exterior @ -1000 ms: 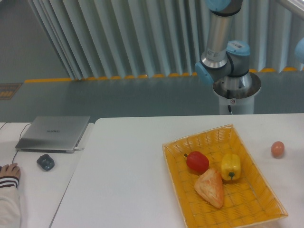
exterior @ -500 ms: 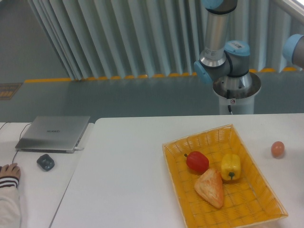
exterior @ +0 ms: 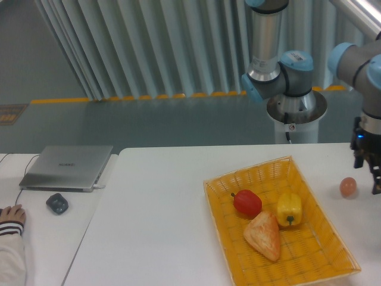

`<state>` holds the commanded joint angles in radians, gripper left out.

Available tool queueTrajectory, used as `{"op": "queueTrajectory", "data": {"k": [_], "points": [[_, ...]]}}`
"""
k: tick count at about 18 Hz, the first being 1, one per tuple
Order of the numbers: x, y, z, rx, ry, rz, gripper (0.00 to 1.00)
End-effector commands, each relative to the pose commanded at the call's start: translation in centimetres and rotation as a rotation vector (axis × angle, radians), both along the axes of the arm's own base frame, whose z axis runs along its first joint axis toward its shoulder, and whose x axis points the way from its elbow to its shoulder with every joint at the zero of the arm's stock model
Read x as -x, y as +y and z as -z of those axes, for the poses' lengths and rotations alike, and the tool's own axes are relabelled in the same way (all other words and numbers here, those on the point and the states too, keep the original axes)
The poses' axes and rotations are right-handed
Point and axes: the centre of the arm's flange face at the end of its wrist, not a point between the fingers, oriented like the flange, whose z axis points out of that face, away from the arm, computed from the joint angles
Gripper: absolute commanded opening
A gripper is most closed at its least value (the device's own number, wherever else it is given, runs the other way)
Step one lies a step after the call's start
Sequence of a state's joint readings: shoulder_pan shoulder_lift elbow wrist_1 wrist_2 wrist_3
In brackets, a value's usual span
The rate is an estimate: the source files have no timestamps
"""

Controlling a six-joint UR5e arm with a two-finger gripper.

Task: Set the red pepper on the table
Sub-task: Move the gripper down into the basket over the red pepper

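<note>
The fixed camera looks down on a smooth white counter point(exterior: 161, 202) with a rounded far-left corner, and on it, toward the right edge, a shallow rectangular basket point(exterior: 221, 215) of woven yellow-orange mesh. The red pepper point(exterior: 247, 203) lies inside that basket, in its far-left part: glossy, rounded, with a short dark stem pointing left. Just right of it sits a waxy yellow pepper point(exterior: 289, 209), and in front of both lies a triangular, golden-brown pastry-like piece point(exterior: 263, 235) touching or nearly touching them. Outside the basket, near the counter's right edge, rests a small matte orange-pink egg-like ball point(exterior: 348, 187). The gripper point(exterior: 374, 173) hangs at the frame's right border, just beside the ball, dark and partly cut off, so I cannot tell how its jaws stand. A separate pale desk on the left carries a closed grey laptop point(exterior: 66, 167), a dark mouse point(exterior: 57, 204), and a person's hand point(exterior: 12, 214).
</note>
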<state>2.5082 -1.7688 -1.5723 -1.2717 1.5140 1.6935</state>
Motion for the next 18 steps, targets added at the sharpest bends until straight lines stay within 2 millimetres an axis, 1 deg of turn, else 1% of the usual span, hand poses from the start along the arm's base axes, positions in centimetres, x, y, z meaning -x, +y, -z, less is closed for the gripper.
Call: {"op": "queueTrajectory", "data": {"k": [2, 6, 7, 9, 13, 14, 18], "points": [[-1.7, 0.9, -0.5, 0.0, 0.004, 0.027, 1.0], [-5.6, 3.6, -0.7, 0.017, 0.027, 0.123, 1.0], [-7.1, 4.7, -0.6, 0.042, 0.051, 0.162, 1.0], [-9.2, 6.1, -0.6, 0.063, 0.076, 0.206, 1.0], [-12.3, 7.8, 0.0, 0.105, 0.106, 0.279, 1.0], [-13.4, 8.4, 0.0, 0.11, 0.11, 0.303, 1.0], [-17.3, 10.3, 1.6, 0.131, 0.095, 0.365, 1.0]]}}
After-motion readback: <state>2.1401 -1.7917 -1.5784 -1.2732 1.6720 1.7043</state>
